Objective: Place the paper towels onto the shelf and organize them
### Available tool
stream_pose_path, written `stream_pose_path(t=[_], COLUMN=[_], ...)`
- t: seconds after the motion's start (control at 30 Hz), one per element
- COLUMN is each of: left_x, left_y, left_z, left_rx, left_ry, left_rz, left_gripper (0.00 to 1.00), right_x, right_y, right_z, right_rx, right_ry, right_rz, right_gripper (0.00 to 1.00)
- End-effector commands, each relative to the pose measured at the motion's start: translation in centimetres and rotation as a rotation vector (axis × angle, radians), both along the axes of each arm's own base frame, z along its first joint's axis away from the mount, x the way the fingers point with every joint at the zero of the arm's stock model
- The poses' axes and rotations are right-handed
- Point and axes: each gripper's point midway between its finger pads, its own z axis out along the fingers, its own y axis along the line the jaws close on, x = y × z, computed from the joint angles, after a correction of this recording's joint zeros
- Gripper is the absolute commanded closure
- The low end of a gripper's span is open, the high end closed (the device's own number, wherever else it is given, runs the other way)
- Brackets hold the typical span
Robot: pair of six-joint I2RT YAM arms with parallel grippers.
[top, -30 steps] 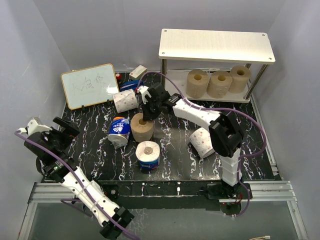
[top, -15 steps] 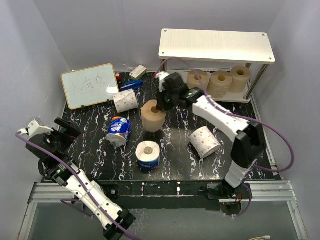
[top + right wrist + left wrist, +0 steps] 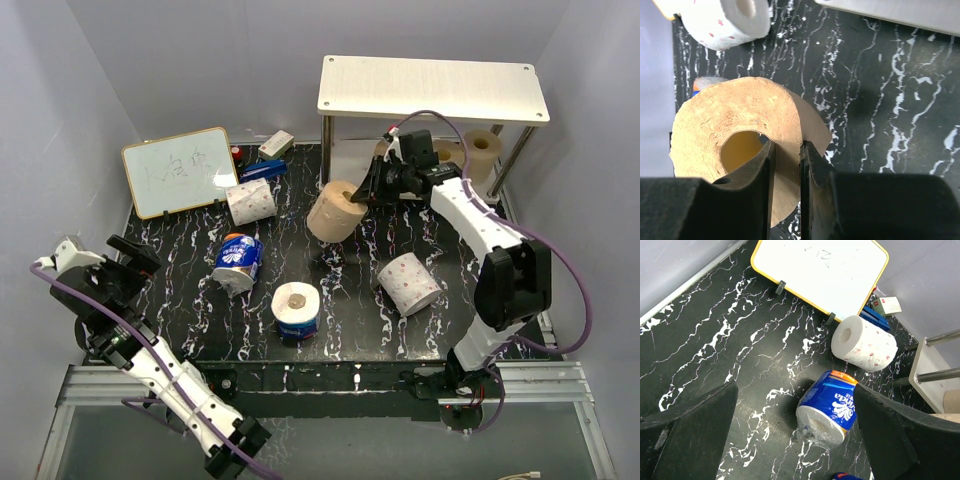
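Tan roll hangs tilted above the table, near the front left leg of the shelf. The right gripper pinches its wall, one finger in the core and one outside. Steer it past the leg onto the lower board, beside the stored rolls. The left gripper is spread wide and idle.
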Motion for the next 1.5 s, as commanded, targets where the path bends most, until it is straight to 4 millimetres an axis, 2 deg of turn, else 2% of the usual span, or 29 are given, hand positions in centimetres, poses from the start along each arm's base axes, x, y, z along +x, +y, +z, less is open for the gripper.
stream_pose_path(t=[0.0,0.1,0.13,0.2,0.37,0.5,0.67,0.87,0.97,1.1,1.33,1.47], left_x=[-0.2,-0.3,-0.3,-0.3,-0.2,-0.3,-0.5,-0.7,-0.8,-0.9,-0.9,-0.9], left_y=[0.3,0.4,0.4,0.5,0.4,0.3,0.3,0.6,0.6,0.7,0.8,0.8], left_z=[0.0,0.0,0.0,0.0,0.0,0.1,0.4,0.5,0.6,0.7,0.7,0.7], left_rx=[-0.006,-0.005,-0.004,-0.004,-0.006,-0.001,0.012,0.021,0.022,0.027,0.029,0.025], left_ry=[0.001,0.000,-0.001,-0.002,-0.001,-0.006,-0.015,-0.020,-0.021,-0.026,-0.027,-0.025], left_rz=[0.021,0.029,0.031,0.032,0.025,0.025,0.032,0.053,0.058,0.066,0.070,0.073], left_gripper=[0.02,0.02,0.02,0.02,0.02,0.02,0.02,0.02,0.02,0.02,0.02,0.02], right_x=[0.0,-0.2,-0.1,0.3,2.0,3.9,5.0,6.4,7.2,8.0,9.8,10.6], right_y=[0.8,-0.1,-0.3,-1.0,-5.0,-7.1,-11.1,-10.3,-10.0,-9.4,-6.9,-6.7], right_z=[6.4,8.1,8.1,7.1,4.2,4.3,5.5,7.2,7.4,7.0,6.0,6.1], right_rx=[0.157,0.276,0.295,0.303,0.288,0.260,0.155,0.215,0.226,0.222,0.206,0.184], right_ry=[-0.136,-0.163,-0.146,-0.048,0.096,0.059,-0.064,-0.126,-0.141,-0.159,-0.191,-0.231], right_rz=[-0.094,-0.253,-0.295,-0.409,-0.789,-0.940,-1.118,-1.081,-1.071,-1.058,-1.009,-1.011], right_gripper=[1.00,1.00,1.00,1.00,1.00,1.00,1.00,1.00,1.00,1.00,1.00,1.00])
